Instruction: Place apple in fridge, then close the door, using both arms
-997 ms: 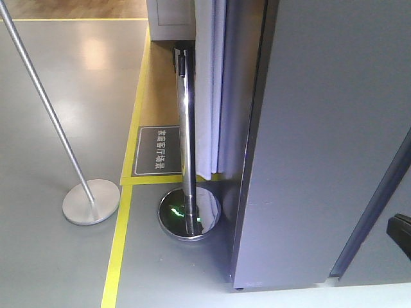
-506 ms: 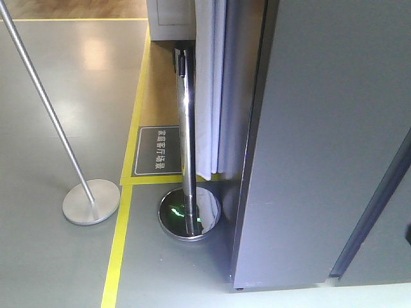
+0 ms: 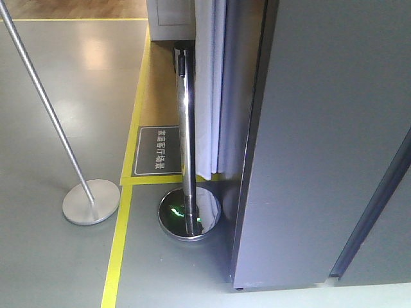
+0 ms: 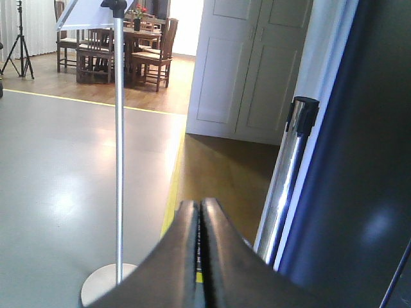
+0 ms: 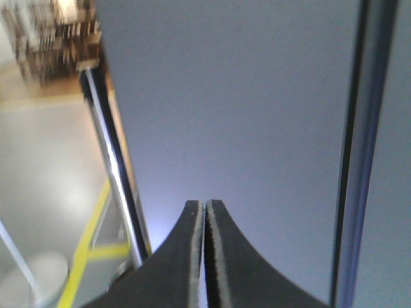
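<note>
Claws both pinched together, holding nothing: left claw point(image 4: 200, 212) faces the floor point(image 4: 58, 192) beside a chrome post point(image 4: 286, 173), right claw point(image 5: 205, 212) faces the fridge point(image 3: 321, 141), whose dark grey door point(image 5: 244, 96) looks closed. Apple nowhere visible in any view.

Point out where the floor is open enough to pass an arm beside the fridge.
Open floor lies left of the yellow tape line, around the slanted pole's round base. It is crowded between the chrome stanchion and the fridge.
</note>
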You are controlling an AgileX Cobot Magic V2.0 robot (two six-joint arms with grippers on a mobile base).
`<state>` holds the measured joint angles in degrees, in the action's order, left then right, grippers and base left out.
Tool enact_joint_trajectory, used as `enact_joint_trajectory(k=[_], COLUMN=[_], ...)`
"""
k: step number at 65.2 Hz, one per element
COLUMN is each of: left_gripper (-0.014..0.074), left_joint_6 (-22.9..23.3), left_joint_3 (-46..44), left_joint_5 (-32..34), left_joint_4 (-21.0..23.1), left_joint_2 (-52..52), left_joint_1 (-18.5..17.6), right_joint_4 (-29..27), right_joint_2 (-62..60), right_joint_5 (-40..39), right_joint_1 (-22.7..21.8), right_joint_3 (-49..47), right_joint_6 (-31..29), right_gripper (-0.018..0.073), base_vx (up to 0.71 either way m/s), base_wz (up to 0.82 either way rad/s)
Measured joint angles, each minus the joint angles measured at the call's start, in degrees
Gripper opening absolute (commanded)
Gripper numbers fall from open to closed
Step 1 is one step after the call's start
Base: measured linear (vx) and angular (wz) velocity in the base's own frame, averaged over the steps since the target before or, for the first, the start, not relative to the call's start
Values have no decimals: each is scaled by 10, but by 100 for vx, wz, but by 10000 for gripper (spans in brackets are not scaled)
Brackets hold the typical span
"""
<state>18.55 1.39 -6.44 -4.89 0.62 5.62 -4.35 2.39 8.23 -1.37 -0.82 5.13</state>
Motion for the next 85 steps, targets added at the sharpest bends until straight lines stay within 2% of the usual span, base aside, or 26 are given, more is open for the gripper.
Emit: enact_joint_trajectory(k=[7,35,85], left_gripper=[-8,-8,-8], left_joint_6=[0,0,0], left_joint_3=[0,0,0], left_joint_5=[0,0,0], left_joint_4=[0,0,0], left_joint_2=[0,0,0], left_joint_1=[0,0,0], right_joint_4=[12,22,23], right_joint_2=[-24,-31,-31], right_joint_5=[-40,-100,-106], right_joint_1=[0,1,1], right_joint_3=[23,24,24], right_joint_6=[19,13,13], right_gripper=[-3,-3,-3], base_vx=[0,0,0], base_wz=[0,0,0])
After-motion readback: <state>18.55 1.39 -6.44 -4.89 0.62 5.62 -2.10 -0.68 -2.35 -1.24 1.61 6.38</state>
